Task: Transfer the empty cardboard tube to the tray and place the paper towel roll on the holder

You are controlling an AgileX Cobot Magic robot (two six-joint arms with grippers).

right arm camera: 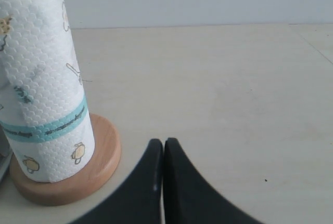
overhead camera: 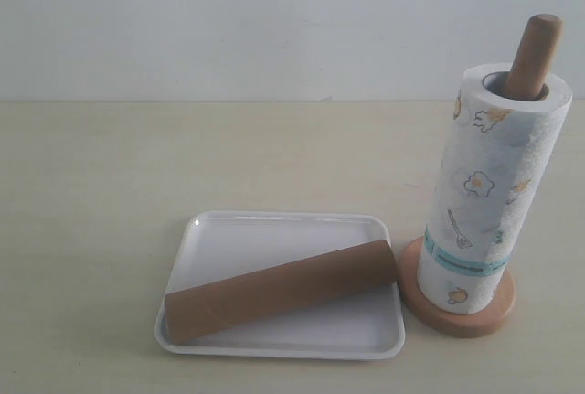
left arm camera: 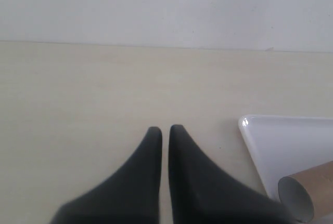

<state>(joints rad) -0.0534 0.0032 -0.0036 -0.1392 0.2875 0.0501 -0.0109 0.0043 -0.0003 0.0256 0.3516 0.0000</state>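
Already the empty cardboard tube (overhead camera: 279,291) lies flat inside the white tray (overhead camera: 274,229). Its long axis runs on a diagonal, from the tray's near-left corner up toward the far-right one. The left end rests against the near-left rim, and the right end reaches the right rim, just beside the holder (overhead camera: 466,321). The tray sits well forward of the far edge of the pale surface (overhead camera: 91,193), about midway between its left and right sides.

The paper towel roll (overhead camera: 484,193) stands upright on the holder to the tray's right. Its axis is vertical, its teal band is at the lower end, and the wooden pole's rounded tip pokes out of the top. The roll's foot rests on the round base.

From the left wrist camera, the left claw (left arm camera: 165,129) shows only a thin slit between its fingers and holds nothing. It is over bare surface, near a corner of the tray (left arm camera: 281,141), where the tube's open end (left arm camera: 307,193) faces the camera.

From the right wrist camera, the right claw (right arm camera: 163,142) has its fingers pressed together and holds nothing. It is near the holder's base (right arm camera: 104,151) and apart from the roll (right arm camera: 41,78).
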